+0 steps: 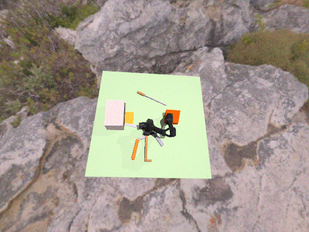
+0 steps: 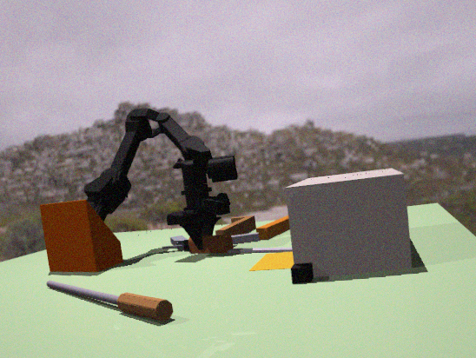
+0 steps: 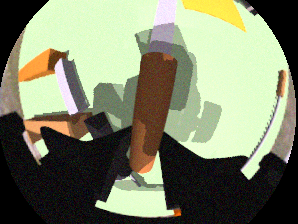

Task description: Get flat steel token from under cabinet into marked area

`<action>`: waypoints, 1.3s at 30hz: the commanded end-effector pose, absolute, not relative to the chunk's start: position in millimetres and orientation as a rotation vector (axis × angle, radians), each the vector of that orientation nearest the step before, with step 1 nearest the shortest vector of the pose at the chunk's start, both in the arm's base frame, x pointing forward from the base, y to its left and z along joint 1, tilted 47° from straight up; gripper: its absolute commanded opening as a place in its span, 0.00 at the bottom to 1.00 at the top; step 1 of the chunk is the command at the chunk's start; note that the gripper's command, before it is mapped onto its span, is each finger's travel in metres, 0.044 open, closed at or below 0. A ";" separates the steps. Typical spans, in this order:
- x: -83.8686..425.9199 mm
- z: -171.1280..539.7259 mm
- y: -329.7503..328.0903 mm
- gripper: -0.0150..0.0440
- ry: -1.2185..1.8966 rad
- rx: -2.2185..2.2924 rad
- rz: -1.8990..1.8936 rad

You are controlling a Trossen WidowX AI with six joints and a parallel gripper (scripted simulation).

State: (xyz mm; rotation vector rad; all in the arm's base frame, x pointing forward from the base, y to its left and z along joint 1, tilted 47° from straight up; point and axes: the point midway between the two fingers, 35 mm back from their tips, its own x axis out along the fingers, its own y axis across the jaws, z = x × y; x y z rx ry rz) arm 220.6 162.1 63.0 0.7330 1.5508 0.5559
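Observation:
The cabinet (image 1: 115, 114) (image 2: 347, 226) is a pale box. The yellow marked area (image 1: 129, 116) (image 2: 274, 261) (image 3: 217, 12) lies in front of it. I cannot see the token or the vent slots. My gripper (image 2: 201, 244) (image 3: 147, 131) is shut on the brown handle of a tool with a long pale flat blade (image 1: 131, 125) (image 2: 269, 250) (image 3: 165, 20). The handle lies lengthwise between the fingers, low over the table. The blade points at the cabinet and passes beside the marked area; its far end is at the cabinet's front edge, and I cannot tell whether it reaches underneath.
A rod with a brown handle (image 1: 141, 93) (image 2: 143, 306) (image 3: 281, 82) lies on the other side. An orange-handled tool (image 1: 135, 150) (image 2: 274, 227), a brown L-shaped piece (image 1: 146, 149) and a pale flat bar (image 1: 159, 141) lie near the gripper. An orange block (image 2: 69, 236) stands at the arm's base. A black cube (image 2: 302, 273) is by the cabinet.

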 end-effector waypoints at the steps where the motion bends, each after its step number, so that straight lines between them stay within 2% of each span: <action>1: 226.0 62.9 162.6 0.25 1.553 0.731 0.564; 39: 271.0 59.9 160.4 0.25 1.553 0.727 0.569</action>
